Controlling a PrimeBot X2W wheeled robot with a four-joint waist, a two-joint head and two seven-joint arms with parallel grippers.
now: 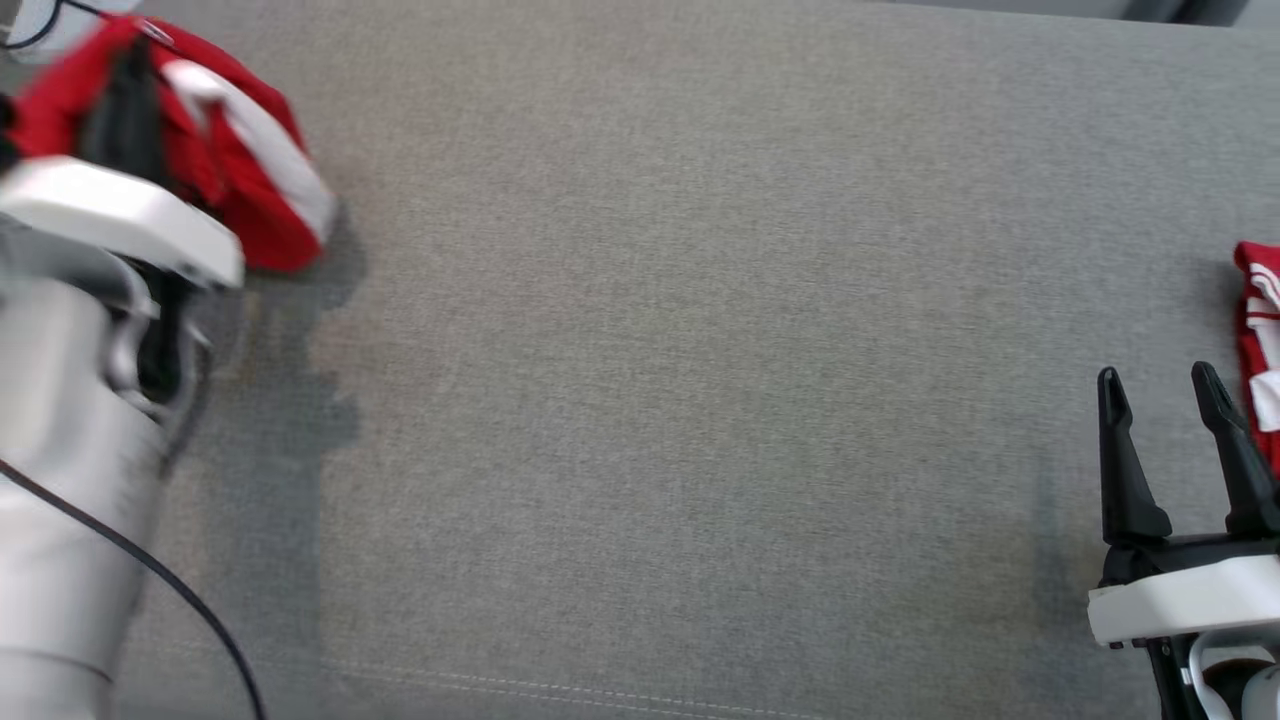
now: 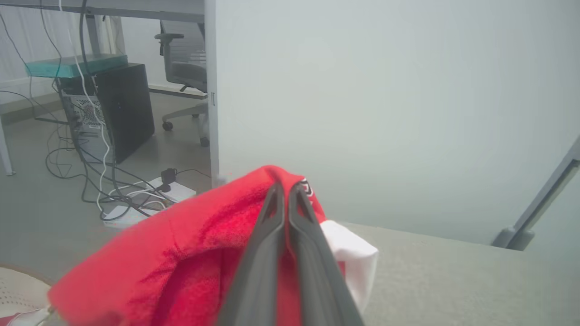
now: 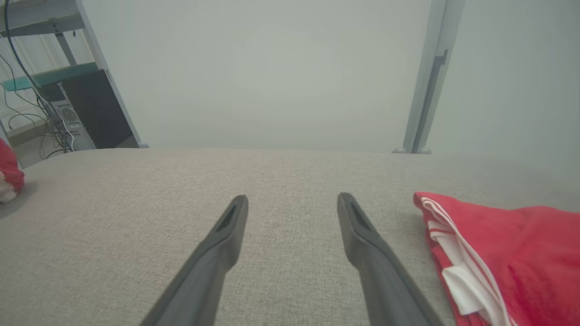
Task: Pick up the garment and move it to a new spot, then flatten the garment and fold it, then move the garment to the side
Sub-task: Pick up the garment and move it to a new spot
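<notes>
Grey fabric surface (image 1: 700,400), pale partition wall (image 2: 385,113); black computer tower (image 2: 124,108), office chair (image 2: 183,72), cables (image 2: 113,190)

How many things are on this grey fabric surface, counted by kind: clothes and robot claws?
Red-and-white garments: 2 (held garment, right-side garment)
Grippers: 2 (left gripper, right gripper)
Total: 4

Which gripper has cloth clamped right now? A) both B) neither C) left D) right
C: the left gripper is pinched shut on the red garment, while the right gripper stands open over the grey surface, beside a second red-and-white garment and apart from it.
</notes>
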